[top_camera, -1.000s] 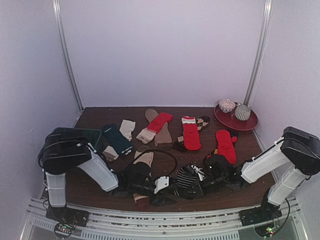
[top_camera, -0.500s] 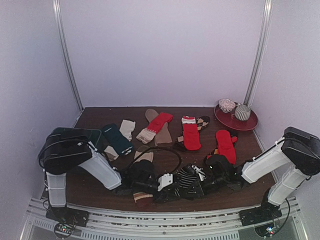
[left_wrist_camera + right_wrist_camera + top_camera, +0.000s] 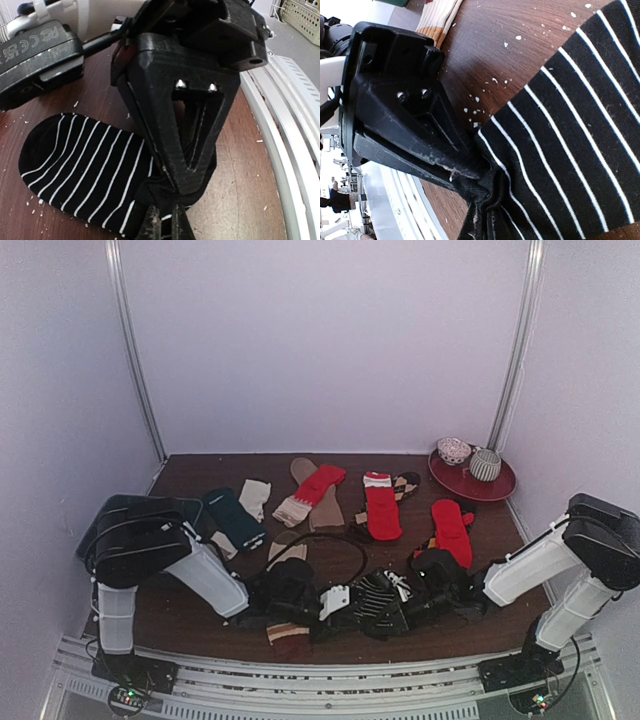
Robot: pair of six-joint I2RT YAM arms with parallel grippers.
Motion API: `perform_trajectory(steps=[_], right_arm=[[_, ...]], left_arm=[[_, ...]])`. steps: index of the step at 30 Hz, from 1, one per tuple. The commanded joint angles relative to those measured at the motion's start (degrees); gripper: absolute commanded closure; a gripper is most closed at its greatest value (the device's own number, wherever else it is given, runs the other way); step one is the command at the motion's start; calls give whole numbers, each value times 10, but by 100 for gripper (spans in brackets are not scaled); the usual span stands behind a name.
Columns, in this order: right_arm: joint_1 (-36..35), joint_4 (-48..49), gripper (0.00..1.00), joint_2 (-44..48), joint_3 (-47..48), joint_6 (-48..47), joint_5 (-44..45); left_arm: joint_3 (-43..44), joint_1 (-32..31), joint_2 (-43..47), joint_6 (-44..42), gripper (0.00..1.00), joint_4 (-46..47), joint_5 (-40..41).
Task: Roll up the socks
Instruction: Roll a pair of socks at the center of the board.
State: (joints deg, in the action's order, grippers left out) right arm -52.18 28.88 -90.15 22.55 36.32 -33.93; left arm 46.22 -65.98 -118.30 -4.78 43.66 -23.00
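Observation:
A black sock with thin white stripes (image 3: 378, 602) lies bunched near the table's front edge, between my two grippers. My left gripper (image 3: 348, 608) is shut on its left end; in the left wrist view the fingertips (image 3: 167, 227) pinch a dark fold of the striped sock (image 3: 80, 170). From the other side, my right gripper (image 3: 408, 600) is shut on the right end, and the right wrist view has the fabric (image 3: 570, 150) gathered at the jaws (image 3: 477, 205). More socks lie farther back: red ones (image 3: 382, 508) (image 3: 452, 530), a teal one (image 3: 234, 517), a cream one (image 3: 255, 496).
A red plate (image 3: 500, 485) at the back right carries a small patterned bowl and a striped cup. The dark green tray (image 3: 190, 508) sits at the left behind my left arm. A tan sock with brown stripes (image 3: 288, 635) pokes out under the left arm. The metal rail (image 3: 320, 680) runs along the front.
My left gripper has slid right to the striped sock and shut on its end; its jaws stood open before. The right gripper has stayed shut on the other end.

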Motion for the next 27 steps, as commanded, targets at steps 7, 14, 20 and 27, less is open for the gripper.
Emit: perform_trajectory(steps=[7,14,20,27], right_arm=[[2,-133,67,38,3,-40,56],[-32,-157,56,227,-13,-147,203],[-152,-88,55,305,-68,-251,381],[-223,-41,55,219,-57,-330,438]], left_arm=[[7,-2,-2,82,100,-155,44],[-6,3,17,168,100,-235,10],[-3,10,20,194,100,-265,-8],[-10,23,19,211,100,-266,-22]])
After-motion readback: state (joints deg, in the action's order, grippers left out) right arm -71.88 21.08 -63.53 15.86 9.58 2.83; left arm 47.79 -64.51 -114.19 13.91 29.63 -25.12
